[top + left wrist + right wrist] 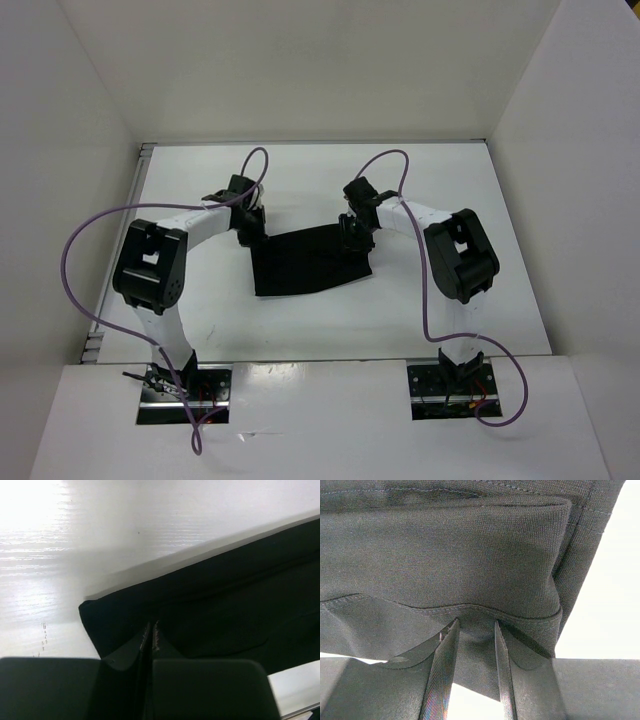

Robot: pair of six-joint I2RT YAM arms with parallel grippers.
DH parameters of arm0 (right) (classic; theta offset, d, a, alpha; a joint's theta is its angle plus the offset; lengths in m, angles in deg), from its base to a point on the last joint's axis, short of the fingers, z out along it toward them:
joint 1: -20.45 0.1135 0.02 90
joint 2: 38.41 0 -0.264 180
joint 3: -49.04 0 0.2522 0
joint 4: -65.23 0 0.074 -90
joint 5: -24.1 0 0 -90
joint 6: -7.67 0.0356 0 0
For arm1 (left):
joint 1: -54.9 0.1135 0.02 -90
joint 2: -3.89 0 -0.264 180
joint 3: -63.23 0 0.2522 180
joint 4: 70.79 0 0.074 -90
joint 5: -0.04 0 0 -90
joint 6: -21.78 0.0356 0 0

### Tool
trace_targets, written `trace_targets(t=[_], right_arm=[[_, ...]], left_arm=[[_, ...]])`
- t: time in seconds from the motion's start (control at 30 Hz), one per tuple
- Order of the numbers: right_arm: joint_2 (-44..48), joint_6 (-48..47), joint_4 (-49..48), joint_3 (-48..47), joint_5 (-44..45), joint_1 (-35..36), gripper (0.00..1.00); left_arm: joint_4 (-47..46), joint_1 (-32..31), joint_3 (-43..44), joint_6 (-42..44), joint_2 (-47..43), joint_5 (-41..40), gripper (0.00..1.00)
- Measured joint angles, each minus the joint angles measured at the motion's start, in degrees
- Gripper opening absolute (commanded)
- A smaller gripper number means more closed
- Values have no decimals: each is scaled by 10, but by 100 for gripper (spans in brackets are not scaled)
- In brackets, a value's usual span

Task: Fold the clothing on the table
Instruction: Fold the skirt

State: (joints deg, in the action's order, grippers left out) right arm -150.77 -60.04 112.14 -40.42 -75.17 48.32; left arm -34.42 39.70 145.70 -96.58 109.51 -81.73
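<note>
The cloth (305,265) lies in the middle of the table (450,190). The left gripper (252,232) is pressed together on its far left corner. The right gripper (352,238) is still part open at the far right corner. We worry the left's thin bite could slip, or uneven pulls could skew the fold. Bare table lies toward the near edge, and the side walls stand well off.
</note>
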Motion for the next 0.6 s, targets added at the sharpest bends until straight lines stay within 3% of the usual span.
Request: trace_targets(t=[0.33, 0.6], right_arm=[[0, 0, 0, 0, 0, 0, 40], [0, 0, 0, 0, 0, 1, 40]], left_arm=[[-2, 0, 0, -2, 6, 2, 0], [10, 0, 14, -3, -55, -25, 0]])
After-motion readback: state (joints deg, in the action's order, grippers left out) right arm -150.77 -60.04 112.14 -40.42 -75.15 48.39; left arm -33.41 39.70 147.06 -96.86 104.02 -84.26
